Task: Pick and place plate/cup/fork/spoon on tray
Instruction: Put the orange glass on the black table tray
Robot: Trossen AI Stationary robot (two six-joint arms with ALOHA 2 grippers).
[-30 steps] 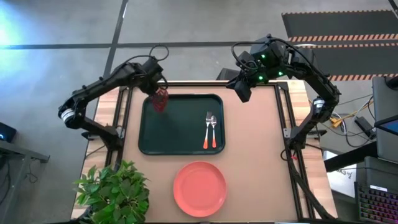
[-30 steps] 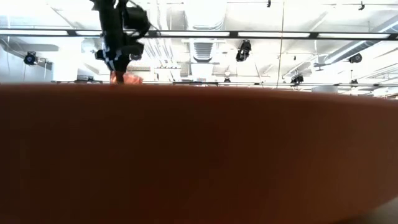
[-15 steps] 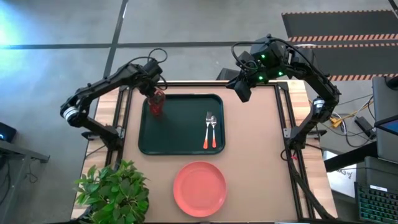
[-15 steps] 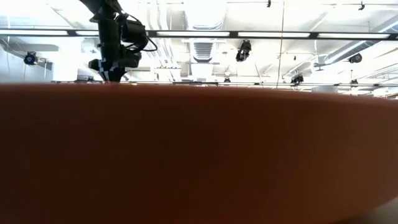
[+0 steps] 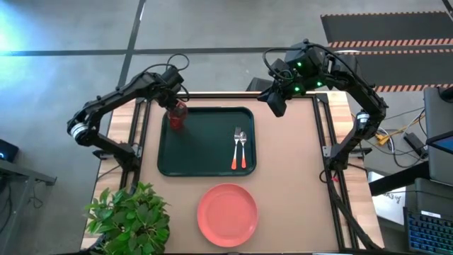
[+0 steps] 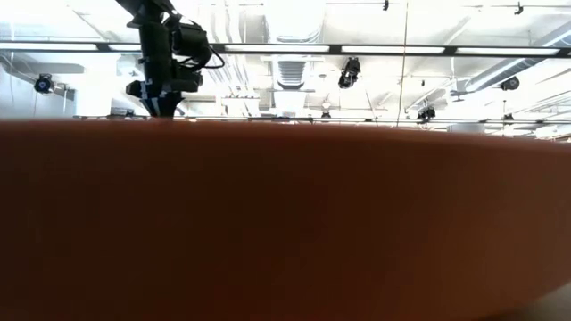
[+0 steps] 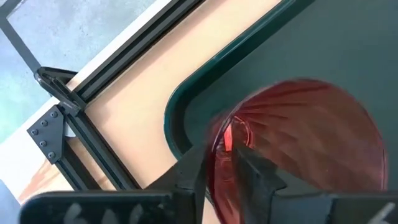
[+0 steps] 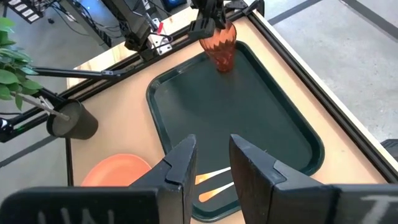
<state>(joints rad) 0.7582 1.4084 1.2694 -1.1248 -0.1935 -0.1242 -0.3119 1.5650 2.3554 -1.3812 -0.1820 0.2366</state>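
Observation:
The red-brown cup (image 5: 177, 118) stands upright on its base in the far left corner of the dark tray (image 5: 205, 152). My left gripper (image 7: 225, 155) is right over it, pointing down, open, one finger inside the rim and one outside. The fork (image 5: 236, 147) and the spoon (image 5: 243, 149) lie side by side on the tray's right half, handles toward the near edge. The salmon plate (image 5: 227, 214) rests flat on the table near the front edge. My right gripper (image 8: 211, 146) hangs open and empty high over the table's far edge. My left gripper has the cup's rim wall (image 7: 227, 138) between its fingers, which come from above. The gap looks wider than the thin wall, and I cannot tell whether either finger touches it. The cup (image 8: 221, 50) stands on the tray.
A potted plant (image 5: 131, 216) stands at the table's near left corner. The plate's rim (image 6: 285, 223) blocks the lower part of the low view. Bare tray floor lies between the cup and the cutlery.
My left gripper has come down a little toward the tray's far left corner. The cup, which hung tilted and clear of the tray, now stands upright on the tray floor. It has dropped out of sight behind the plate's rim in the low view.

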